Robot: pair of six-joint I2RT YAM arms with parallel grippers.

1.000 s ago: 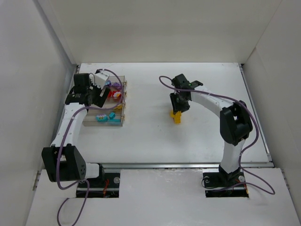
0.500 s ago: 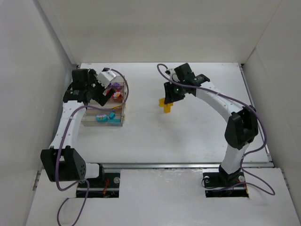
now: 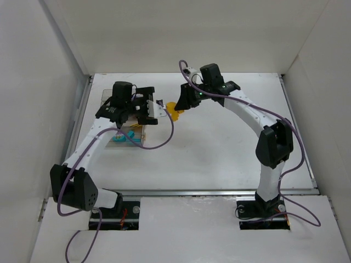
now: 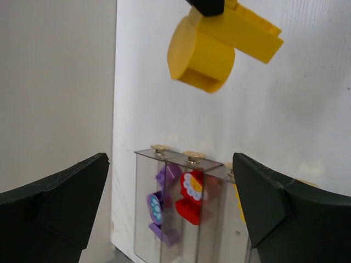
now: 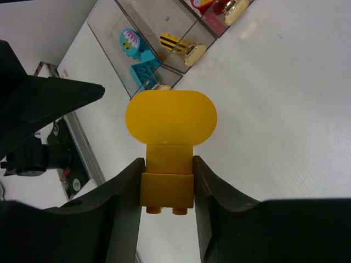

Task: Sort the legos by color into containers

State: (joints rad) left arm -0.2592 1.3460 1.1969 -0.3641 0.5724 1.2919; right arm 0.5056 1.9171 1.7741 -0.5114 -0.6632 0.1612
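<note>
My right gripper (image 3: 184, 104) is shut on a yellow lego (image 3: 173, 108) with a round flat top and holds it in the air just right of the containers (image 3: 137, 143). In the right wrist view the yellow lego (image 5: 170, 148) sits squeezed between both fingers (image 5: 123, 208). My left gripper (image 3: 151, 107) is open and empty, above the bins' right side, facing the yellow lego (image 4: 214, 44). The bins hold purple legos (image 4: 159, 203), red legos (image 4: 192, 194), a yellow striped piece (image 5: 173, 41) and cyan legos (image 5: 140, 55). The left arm hides most of the bins from above.
The bins' brass front tabs (image 4: 193, 158) point toward the middle of the table. White walls enclose the table on the left, back and right. A metal rail (image 3: 219, 192) runs along the near edge.
My right gripper has lifted the yellow lego off the table and carried it left toward the bins. My left gripper has swung right from over the bins to face the lego.
</note>
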